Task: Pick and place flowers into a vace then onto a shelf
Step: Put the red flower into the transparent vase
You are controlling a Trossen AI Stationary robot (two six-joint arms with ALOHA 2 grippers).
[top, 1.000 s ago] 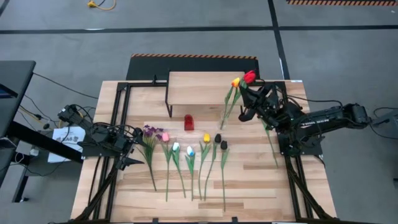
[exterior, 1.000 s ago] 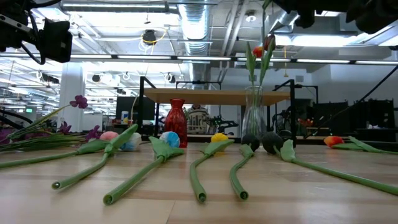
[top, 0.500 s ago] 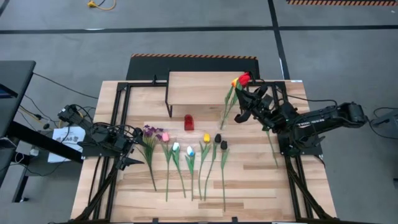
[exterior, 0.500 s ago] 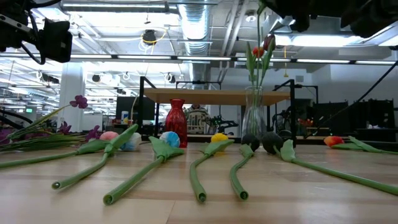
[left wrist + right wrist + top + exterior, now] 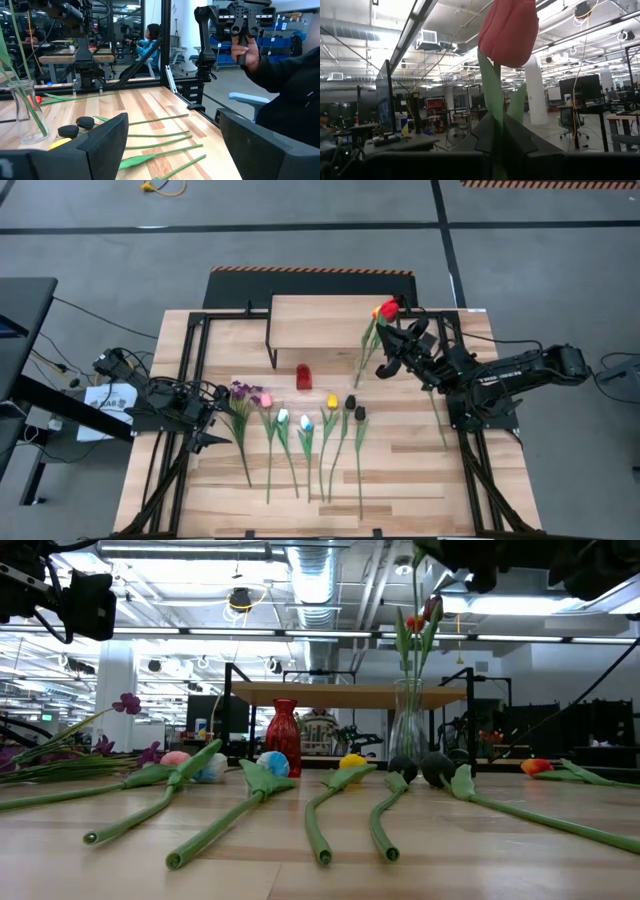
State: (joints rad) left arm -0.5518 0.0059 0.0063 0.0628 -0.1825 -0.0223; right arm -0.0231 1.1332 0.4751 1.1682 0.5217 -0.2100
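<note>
The right gripper (image 5: 392, 330) is clamped on the stem of a red tulip (image 5: 389, 309); in its wrist view the two fingers (image 5: 485, 135) pinch the green stem and the bloom (image 5: 510, 30) stands straight up just above them. Since a second ago this gripper has slid in toward the vase (image 5: 407, 727), so the red bloom now sits right beside the orange one (image 5: 378, 312) already standing in it, where earlier it hung a little farther out over the table edge. In the last half second it has hardly moved.

The vase stands on the table in front of the shelf (image 5: 310, 320), not on it, with the stems rising below the right fingers in the low view. A small red vase (image 5: 303, 377) stands apart, near the shelf's front.

The left gripper (image 5: 222, 418) waits low at the left side, its fingers (image 5: 105, 140) spread wide and empty, unchanged. Beyond its fingertips lies the row of flowers (image 5: 305, 435) flat on the table: purple, pink, white, yellow and dark ones, none shifted. One more stem (image 5: 437, 410) lies under the right arm.

A person's hand (image 5: 247, 47) shows in the room behind.
</note>
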